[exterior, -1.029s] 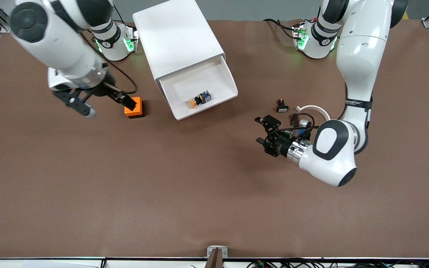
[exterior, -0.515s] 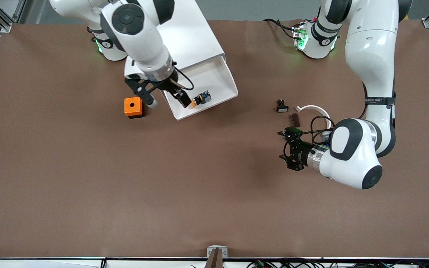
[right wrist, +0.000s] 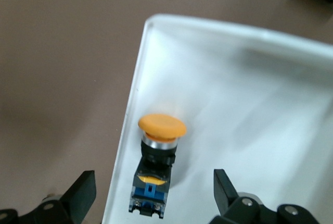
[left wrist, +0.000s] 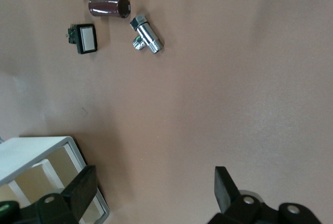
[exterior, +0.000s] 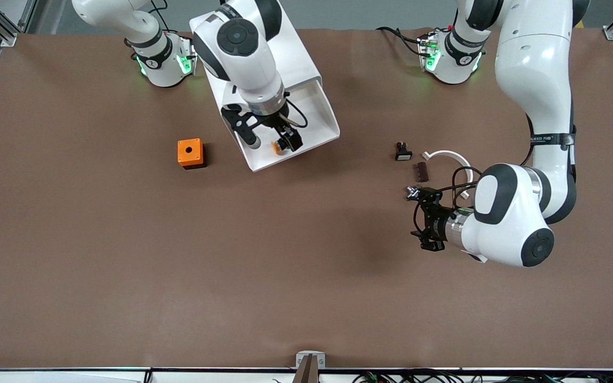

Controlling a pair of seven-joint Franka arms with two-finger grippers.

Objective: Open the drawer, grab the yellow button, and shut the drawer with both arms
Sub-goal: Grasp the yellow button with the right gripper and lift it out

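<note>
The drawer (exterior: 309,114) stands pulled out of the white cabinet (exterior: 256,50), and the button (exterior: 276,147) with its orange cap lies in it near the rim. My right gripper (exterior: 272,139) hangs open over the drawer. In the right wrist view the button (right wrist: 156,161) lies on the drawer floor (right wrist: 244,104), its black-and-blue body between the spread fingers of the right gripper (right wrist: 153,193), untouched. My left gripper (exterior: 422,219) is open and empty over bare table toward the left arm's end; the left wrist view shows the left gripper (left wrist: 153,190) with only tabletop between its fingers.
An orange cube with a hole (exterior: 190,153) sits beside the drawer toward the right arm's end. Near the left gripper lie a small black switch with a white cap (exterior: 403,153), a brown piece (exterior: 421,170), a white curved piece (exterior: 447,155) and a chrome fitting (left wrist: 146,33).
My right arm swung from above the orange cube to over the open drawer, ending above the button. My left gripper drew away from the drawer toward the left arm's end.
</note>
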